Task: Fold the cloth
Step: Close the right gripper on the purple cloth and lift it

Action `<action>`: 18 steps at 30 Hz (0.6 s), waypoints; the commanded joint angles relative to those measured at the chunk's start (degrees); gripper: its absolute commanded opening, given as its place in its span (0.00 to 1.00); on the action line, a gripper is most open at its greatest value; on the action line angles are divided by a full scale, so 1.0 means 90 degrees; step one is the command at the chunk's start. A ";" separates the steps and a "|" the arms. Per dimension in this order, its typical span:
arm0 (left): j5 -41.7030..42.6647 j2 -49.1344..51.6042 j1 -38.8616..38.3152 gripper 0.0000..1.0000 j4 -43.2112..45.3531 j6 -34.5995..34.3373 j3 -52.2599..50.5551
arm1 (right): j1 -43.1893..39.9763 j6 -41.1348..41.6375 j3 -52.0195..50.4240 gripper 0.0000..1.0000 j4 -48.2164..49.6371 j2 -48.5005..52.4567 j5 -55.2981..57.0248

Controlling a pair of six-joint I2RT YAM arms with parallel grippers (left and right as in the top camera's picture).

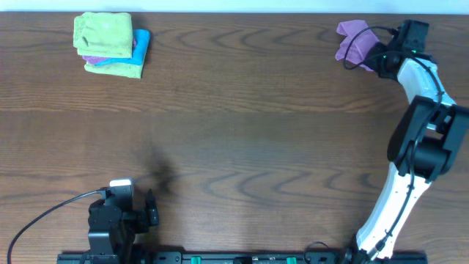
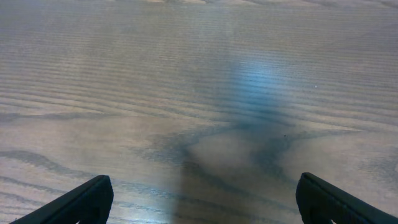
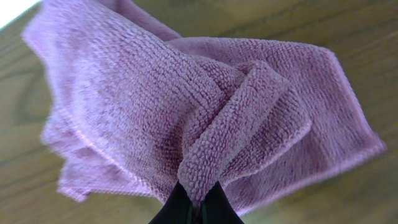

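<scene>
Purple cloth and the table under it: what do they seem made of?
The purple cloth: soft terry or microfibre by the look, matte, with tiny looped nubs. The table: brown wood grain, smooth with slight sheen; the soft reflection suggests laminate or varnished wood, unclear which.

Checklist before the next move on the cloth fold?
1. Grip: right gripper shut on the cloth, pinching a raised ridge: ok.
2. Cloth lying flat: not ok, bunched.
3. Grip at a corner: cannot tell, the edges are crumpled.
4. Spare arm: left gripper open, far from the cloth: ok.
5. Other items: stack of cloths sits apart, across the table: ok.
</scene>
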 commanded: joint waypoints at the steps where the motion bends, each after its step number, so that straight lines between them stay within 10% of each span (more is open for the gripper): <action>1: -0.0024 -0.0041 0.0032 0.95 -0.0197 -0.0049 -0.0216 | 0.0100 -0.0216 0.0066 0.02 -0.0168 -0.0658 -0.0005; 18: -0.0024 -0.0041 0.0032 0.95 -0.0197 -0.0049 -0.0216 | 0.0401 -0.0284 0.0066 0.02 -0.0639 -0.1166 0.0000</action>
